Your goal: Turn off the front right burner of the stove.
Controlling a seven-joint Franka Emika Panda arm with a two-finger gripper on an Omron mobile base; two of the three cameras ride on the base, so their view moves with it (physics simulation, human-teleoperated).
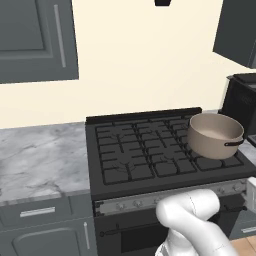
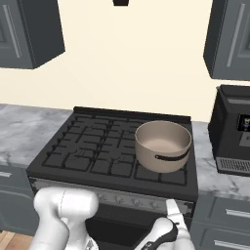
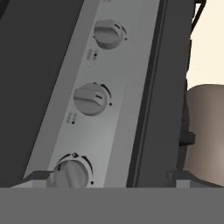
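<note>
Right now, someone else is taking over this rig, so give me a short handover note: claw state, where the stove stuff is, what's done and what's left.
Claw: open, holding nothing, low in front of the stove, close to the right end of its knob strip.
Knobs: hand view shows three; the nearest knob sits by one fingertip, not between the fingers.
Pot: on the right side of the grate, towards the front, untouched.
Done: claw brought up to the knobs.
Left: centre on the front right burner's knob, close on it, turn it off. The pictures don't show which knob that is, nor any flame.
</note>
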